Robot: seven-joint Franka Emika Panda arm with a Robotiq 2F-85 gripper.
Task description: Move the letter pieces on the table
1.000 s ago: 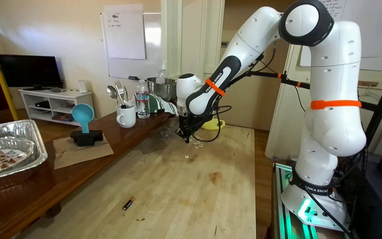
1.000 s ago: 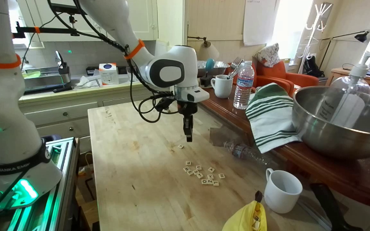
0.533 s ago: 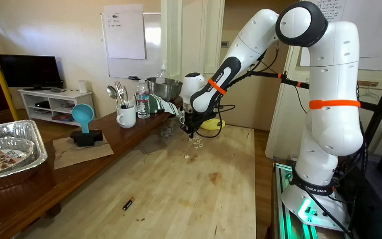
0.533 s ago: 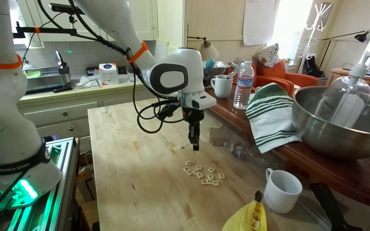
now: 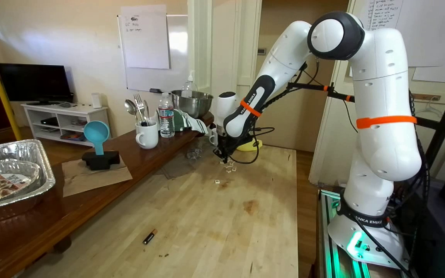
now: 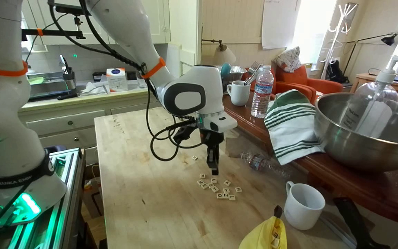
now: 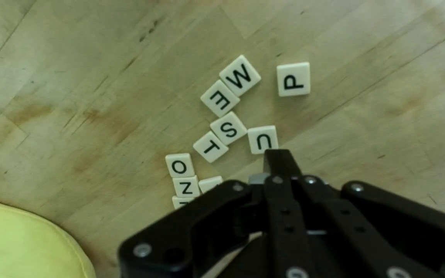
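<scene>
Several small cream letter pieces lie on the light wooden table [image 6: 143, 214]. In the wrist view, W [image 7: 240, 75], E [image 7: 219, 98], S [image 7: 228, 128] and T [image 7: 211, 146] form a slanted row. U [image 7: 263, 139] is beside S, P [image 7: 293, 79] stands apart, and O [image 7: 179, 165] and N [image 7: 186, 187] touch at lower left. My gripper covers other pieces there. One piece [image 6: 194, 158] lies away from the cluster, also seen in an exterior view [image 5: 217, 181]. My gripper [image 7: 280, 154] is shut with nothing visible between its fingertips. In both exterior views it points down above the cluster's edge [image 6: 214, 172] [image 5: 224, 160].
A yellow pouch [image 6: 264, 235] holding more pieces and a white mug [image 6: 304, 206] stand near the cluster. A clear bottle [image 6: 259, 162] lies by the brown side counter [image 6: 327, 180]. A black handle [image 6: 356, 223] is beyond the mug. A battery [image 5: 150, 236] lies on the table.
My gripper has moved down and across the table towards the letter cluster, staying shut. The letter pieces have not visibly moved.
</scene>
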